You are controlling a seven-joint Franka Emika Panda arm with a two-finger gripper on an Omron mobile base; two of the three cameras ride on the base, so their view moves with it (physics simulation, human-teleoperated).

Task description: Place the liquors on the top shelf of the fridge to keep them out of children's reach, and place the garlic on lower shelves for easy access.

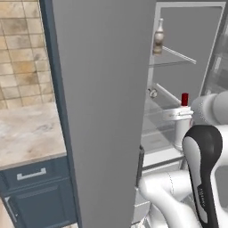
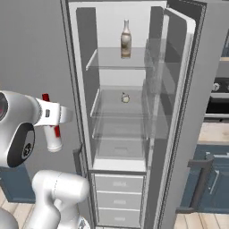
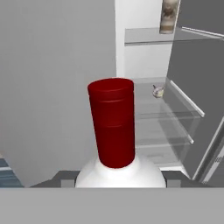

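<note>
White bottle [image 2: 53,136] with red cap, upright in the claw [image 2: 53,117] clamped around it, held outside the open grey fridge [image 2: 134,112], greyish-brown bottle [image 2: 126,39] on its top shelf [image 2: 107,62], garlic [image 2: 125,98] on the shelf below.

Place: a home kitchen.
Evidence: tall grey fridge [image 2: 134,112] standing open, dark blue cabinet [image 1: 35,187] under a marble counter [image 1: 26,133], beige tiled wall [image 1: 22,49].

white bottle [image 3: 120,173] base in view
</note>
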